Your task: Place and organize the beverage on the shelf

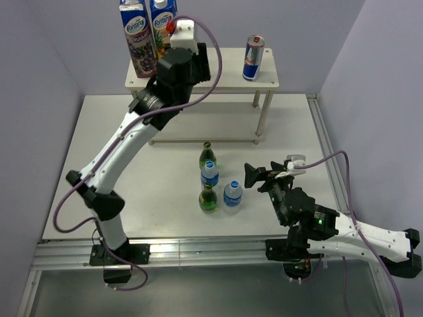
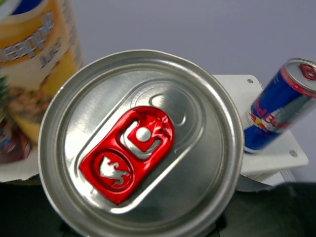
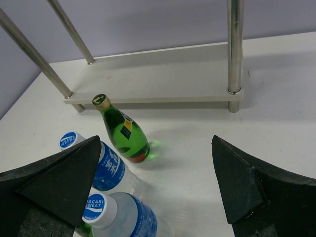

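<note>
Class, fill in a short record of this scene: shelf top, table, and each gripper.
shelf top: two juice cartons at left, blue can at right
table: two green bottles and two Pocari Sweat bottles, clustered
left gripper: at the shelf top by the cartons; a red-tabbed can fills its camera, fingers hidden
right gripper: open, empty, near the bottles

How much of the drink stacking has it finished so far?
Two juice cartons and a blue can stand on the shelf. The left gripper seems to hold a second can beside them. Four bottles wait on the table, the open right gripper near them.
</note>
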{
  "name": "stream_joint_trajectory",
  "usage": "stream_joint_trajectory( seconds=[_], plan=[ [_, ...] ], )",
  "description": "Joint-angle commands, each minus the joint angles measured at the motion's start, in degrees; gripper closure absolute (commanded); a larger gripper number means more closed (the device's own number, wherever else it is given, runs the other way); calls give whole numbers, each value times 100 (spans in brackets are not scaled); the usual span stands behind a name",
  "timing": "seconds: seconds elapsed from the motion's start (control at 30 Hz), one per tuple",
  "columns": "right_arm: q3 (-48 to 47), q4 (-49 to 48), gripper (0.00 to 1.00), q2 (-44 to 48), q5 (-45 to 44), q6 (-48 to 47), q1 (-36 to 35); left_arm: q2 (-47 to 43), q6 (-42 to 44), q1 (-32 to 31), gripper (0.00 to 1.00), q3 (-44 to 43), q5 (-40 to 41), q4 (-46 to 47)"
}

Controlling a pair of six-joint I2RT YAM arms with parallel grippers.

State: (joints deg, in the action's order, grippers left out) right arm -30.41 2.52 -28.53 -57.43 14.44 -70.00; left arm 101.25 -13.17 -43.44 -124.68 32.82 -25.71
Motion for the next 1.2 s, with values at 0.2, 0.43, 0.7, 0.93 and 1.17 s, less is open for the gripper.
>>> stream_joint_trajectory(
  seconds=[0.2,0.43,0.7,0.93,1.17],
  plan=[
    [97,-156,0,269,-155,33,-40,1283,201,625,100,-1480,-1618,-154],
    [88,-147,0,287,-155,51,-40,1686,-10,793,100,-1585,-2252,-30],
    [97,-112,0,348,-163,94,-40,1880,-2,811,96,-1551,-3403,119],
    [106,-103,0,366,-155,112,-40,1899,174,758,94,-1305,-4178,251],
    [123,-85,0,427,-154,138,-40,1854,411,635,77,-857,-4292,550]
  ],
)
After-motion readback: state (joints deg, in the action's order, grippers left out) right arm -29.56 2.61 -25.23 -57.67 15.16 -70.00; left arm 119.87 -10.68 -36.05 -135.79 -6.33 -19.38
